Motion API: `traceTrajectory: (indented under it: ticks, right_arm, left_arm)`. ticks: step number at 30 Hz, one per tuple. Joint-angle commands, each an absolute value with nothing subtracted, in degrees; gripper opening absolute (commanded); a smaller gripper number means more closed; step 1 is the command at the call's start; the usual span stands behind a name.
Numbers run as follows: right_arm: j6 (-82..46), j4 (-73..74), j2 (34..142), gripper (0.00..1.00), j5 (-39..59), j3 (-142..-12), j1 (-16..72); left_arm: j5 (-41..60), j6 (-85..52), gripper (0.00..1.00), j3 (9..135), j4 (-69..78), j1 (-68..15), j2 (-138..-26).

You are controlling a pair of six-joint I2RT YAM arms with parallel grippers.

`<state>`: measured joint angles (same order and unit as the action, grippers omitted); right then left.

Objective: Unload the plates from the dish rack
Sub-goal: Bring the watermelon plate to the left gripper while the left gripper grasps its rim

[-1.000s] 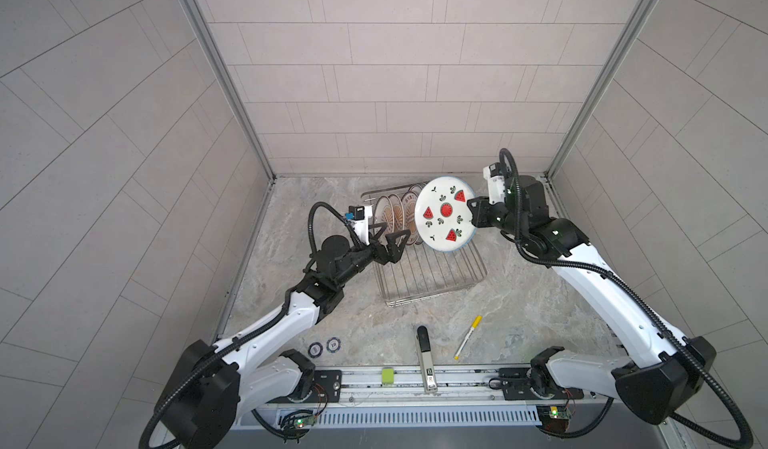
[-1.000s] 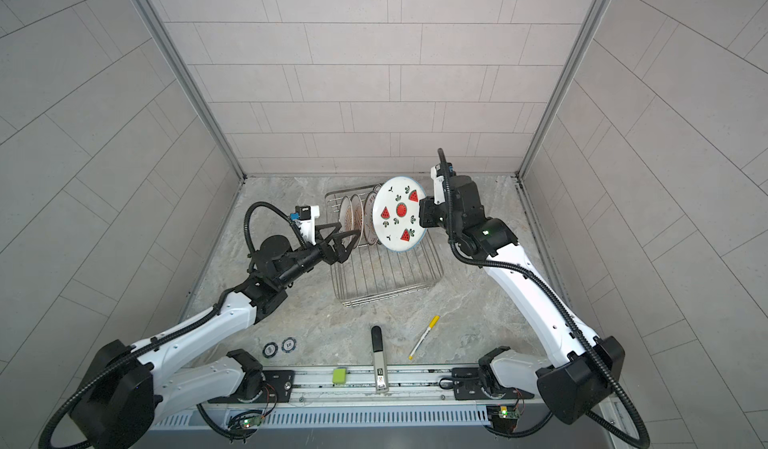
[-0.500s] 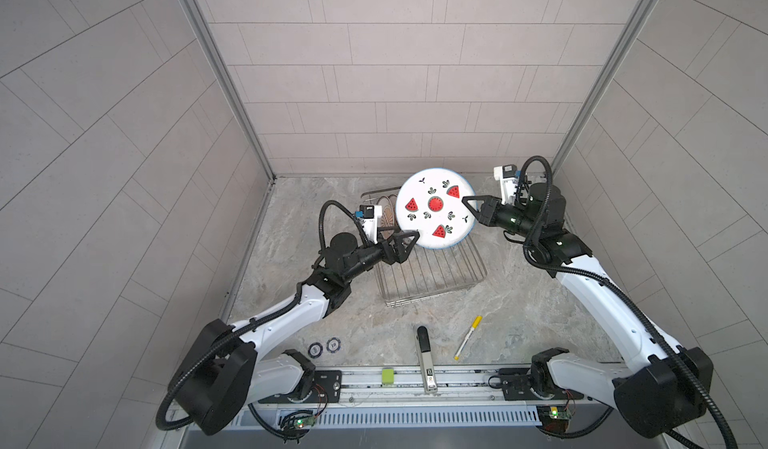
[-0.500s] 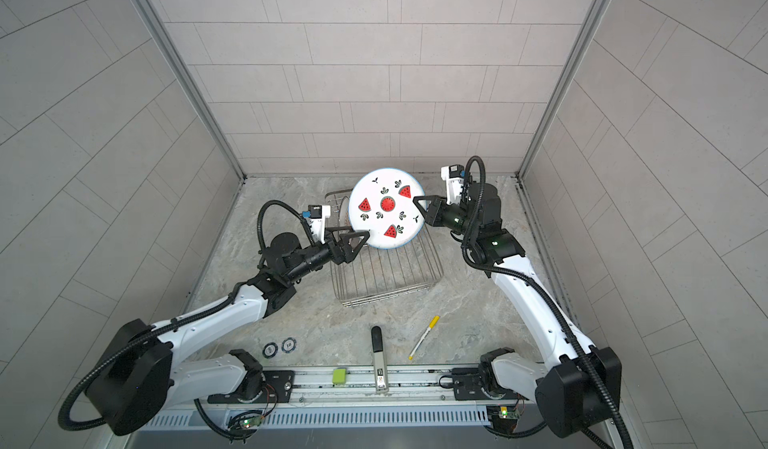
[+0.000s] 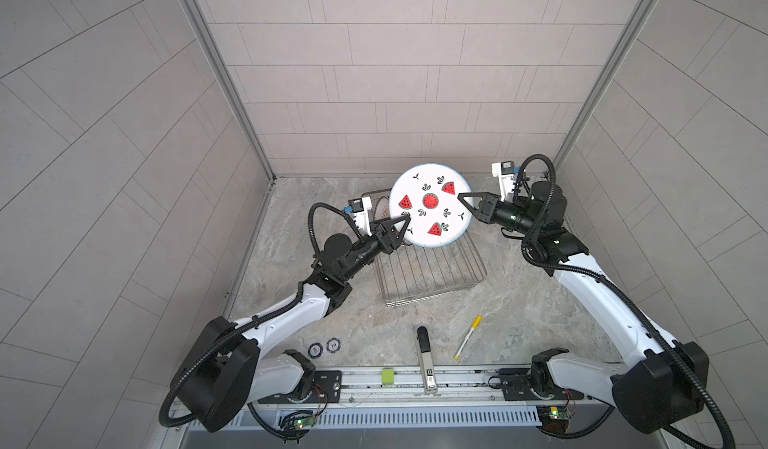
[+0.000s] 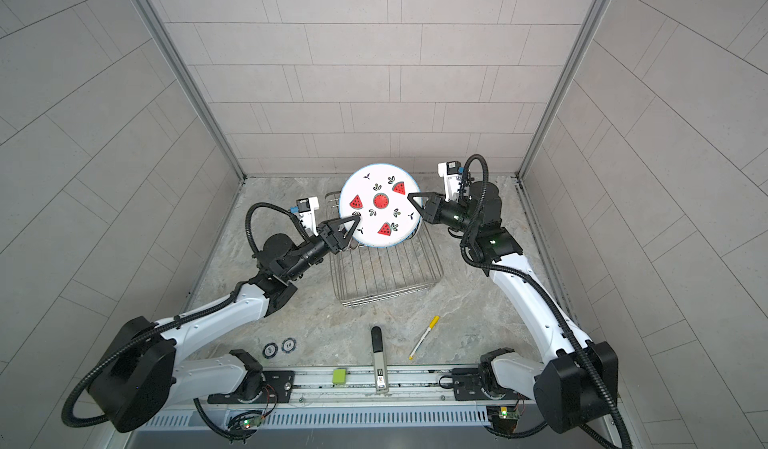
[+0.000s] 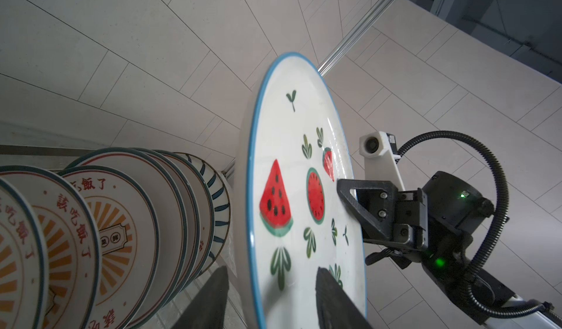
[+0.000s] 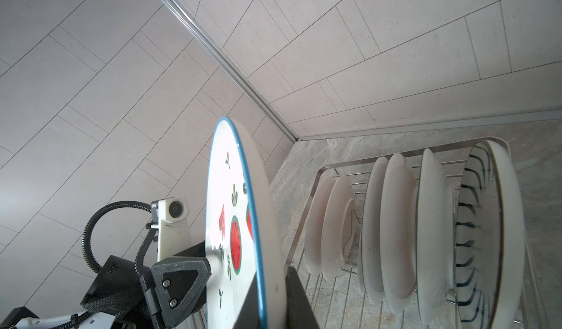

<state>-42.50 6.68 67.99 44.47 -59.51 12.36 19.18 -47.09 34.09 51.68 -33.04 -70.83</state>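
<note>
Within right tool [image 5: 462,197], watermelon plate [image 5: 419,229]

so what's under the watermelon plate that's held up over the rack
The dish rack, with more plates standing in its far end. From above, the watermelon plate covers most of them.

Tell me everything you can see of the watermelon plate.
The plate is round, white and glossy like ceramic, with a thin blue rim, red watermelon slices and green leaves. It hangs above the far end of the dish rack, face up and tilted. The right hand pinches one edge; the left hand straddles the opposite edge, its grip unclear.
</note>
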Motion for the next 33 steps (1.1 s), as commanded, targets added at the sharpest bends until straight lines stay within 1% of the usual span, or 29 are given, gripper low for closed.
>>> traceTrajectory:
  ticks: [1,3,5,8,10,11,13,16,18,20,22,23,26,27,33]
  right_arm:
    - [-44.2,14.6,67.3,0.04,46.4,-60.2,12.5]
    - [-44.2,14.7,67.9,0.04,46.5,-60.2,12.6]
    - [-44.0,14.7,68.3,0.04,46.5,-60.2,12.6]
    - [-43.3,14.0,69.1,0.04,46.1,-60.6,12.7]
    - [-42.4,13.1,69.6,0.05,46.1,-61.0,13.0]
    - [-41.5,12.1,69.8,0.05,45.9,-61.3,13.4]
    - [-39.5,9.4,70.2,0.07,45.0,-62.2,14.3]
    - [-37.6,6.9,70.7,0.13,43.7,-62.9,15.0]
    - [-36.6,5.8,71.2,0.18,43.2,-63.4,15.4]
    - [-35.7,4.5,71.8,0.22,42.6,-63.9,15.9]
    - [-34.8,3.2,72.4,0.28,41.9,-64.5,16.3]
    - [-34.5,2.6,72.8,0.34,41.6,-64.8,16.4]
    - [-33.6,2.0,73.5,0.56,41.7,-65.0,16.5]
    - [-33.3,1.8,73.6,0.62,41.7,-65.1,16.6]
    - [-31.5,-2.1,73.6,0.89,38.1,-66.3,16.7]
  left_arm:
    - [19.5,-50.2,0.4,35.1,56.4,-33.2,-71.7]
    - [20.7,-51.2,0.31,35.5,56.8,-33.1,-72.4]
    - [21.5,-52.0,0.26,35.8,56.9,-33.2,-73.2]
    - [22.2,-53.0,0.16,36.1,57.0,-33.2,-74.0]
    - [22.2,-53.1,0.15,36.2,57.1,-33.1,-74.3]
    - [22.1,-53.1,0.11,36.2,57.2,-33.2,-74.4]
    - [22.0,-53.2,0.09,36.3,57.3,-33.2,-74.5]
    - [21.8,-53.8,0.09,36.3,58.3,-33.1,-74.9]
    - [21.1,-54.4,0.05,36.1,59.1,-33.0,-75.2]
    - [20.8,-54.9,0.03,36.1,59.7,-32.8,-75.5]
    - [20.5,-55.5,0.01,36.2,60.2,-32.5,-75.9]
    - [20.4,-55.8,0.01,36.3,60.4,-32.3,-76.1]
    - [21.2,-57.4,0.0,36.5,62.1,-31.5,-77.1]
    - [21.5,-58.2,0.0,36.6,63.0,-31.1,-77.6]
    - [21.1,-59.0,0.0,36.6,63.1,-29.7,-77.8]
